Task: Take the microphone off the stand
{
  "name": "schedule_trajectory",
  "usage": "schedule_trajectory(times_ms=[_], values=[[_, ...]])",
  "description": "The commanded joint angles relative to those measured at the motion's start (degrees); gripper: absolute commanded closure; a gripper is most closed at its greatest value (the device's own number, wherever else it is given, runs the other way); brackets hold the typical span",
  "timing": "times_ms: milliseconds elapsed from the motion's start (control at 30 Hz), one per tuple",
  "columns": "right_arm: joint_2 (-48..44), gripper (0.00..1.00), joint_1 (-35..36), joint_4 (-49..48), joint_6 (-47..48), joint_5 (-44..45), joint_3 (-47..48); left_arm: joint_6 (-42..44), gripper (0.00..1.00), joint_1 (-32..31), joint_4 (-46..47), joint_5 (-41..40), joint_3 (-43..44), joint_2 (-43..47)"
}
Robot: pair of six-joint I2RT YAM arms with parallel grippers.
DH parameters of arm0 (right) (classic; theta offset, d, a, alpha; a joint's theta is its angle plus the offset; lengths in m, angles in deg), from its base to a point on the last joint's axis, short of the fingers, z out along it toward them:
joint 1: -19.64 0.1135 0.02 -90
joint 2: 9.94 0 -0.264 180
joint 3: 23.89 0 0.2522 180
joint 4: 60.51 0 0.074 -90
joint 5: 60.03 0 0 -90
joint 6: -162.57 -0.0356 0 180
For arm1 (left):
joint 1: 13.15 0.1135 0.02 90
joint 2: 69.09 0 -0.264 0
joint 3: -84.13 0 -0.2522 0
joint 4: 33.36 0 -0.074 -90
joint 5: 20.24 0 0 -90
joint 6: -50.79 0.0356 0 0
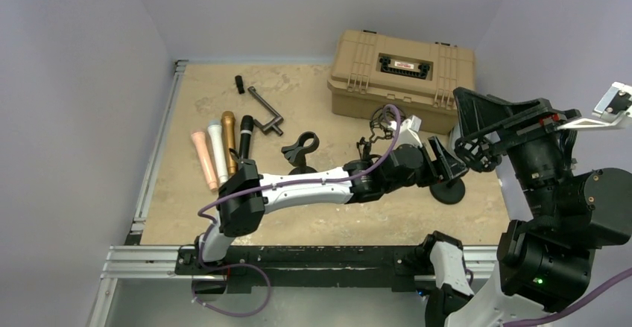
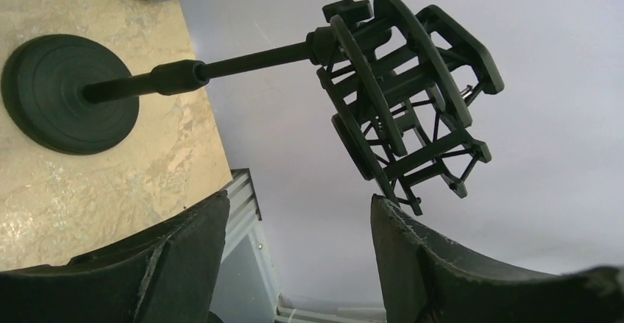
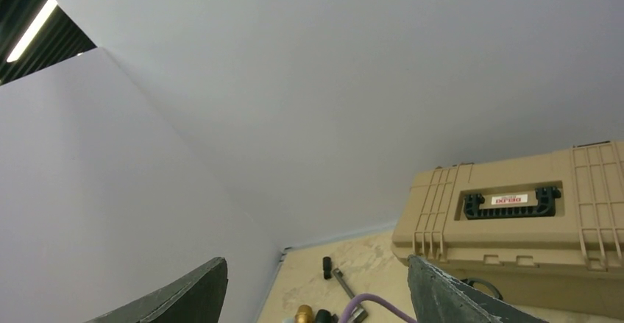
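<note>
as far as these views show, the removal itself looks done. in the left wrist view the stand (image 2: 70,91) sits on its round base on the bench (image 2: 44,190), with its pole running out to a shock mount (image 2: 405,87) — and that cage is empty, the wall showing straight through its rings and cords. nothing sits in it.

in the top view, four microphones lie side by side at the left of the bench, well apart from the stand: a pink microphone (image 1: 203,162), a white microphone (image 1: 217,152), a gold microphone (image 1: 229,142) and a black microphone (image 1: 245,137). i cannot tell which of them belongs to this stand. a small clip stand (image 1: 302,148) near them holds nothing either.

the left gripper (image 2: 298,204) is spread wide with nothing between its fingers, and its arm reaches across well above the bench to near the stand's shock mount. the right gripper (image 3: 315,263) is also wide and holds nothing. it is raised off the bench, looking toward the back wall and the tan case (image 3: 515,213).

my reading is that little is left — at most drawing the arms clear. if a microphone were meant to come out of this mount, none is visible there to take.
</note>
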State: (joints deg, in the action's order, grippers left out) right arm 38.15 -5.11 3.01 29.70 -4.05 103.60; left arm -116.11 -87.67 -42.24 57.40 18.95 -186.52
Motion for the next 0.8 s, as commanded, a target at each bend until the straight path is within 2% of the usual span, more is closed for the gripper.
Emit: schedule_trajectory(times_ms=[0, 133, 400, 600, 767], values=[[0.55, 0.12, 0.12, -1.58, -0.19, -0.03, 0.39, 7.24, 0.31, -2.04, 3.57, -4.71, 1.62, 5.01], [0.46, 0.12, 0.14, -1.59, -0.24, -0.15, 1.55, 8.98, 0.29, -2.81, 4.47, -5.46, 1.75, 5.79], [-0.12, 0.12, 0.12, -1.80, -0.50, -0.48, 0.19, 6.14, 0.25, -2.38, 3.35, -4.89, 3.10, 4.69], [-0.10, 0.12, 0.08, -1.94, -0.62, -0.52, 0.42, -0.11, 0.34, -0.98, 0.76, -3.50, 6.69, 0.33], [-0.11, 0.12, 0.12, -1.96, -0.54, -0.70, 0.13, -0.93, 0.43, -0.84, -1.75, -3.10, 12.25, -3.52]])
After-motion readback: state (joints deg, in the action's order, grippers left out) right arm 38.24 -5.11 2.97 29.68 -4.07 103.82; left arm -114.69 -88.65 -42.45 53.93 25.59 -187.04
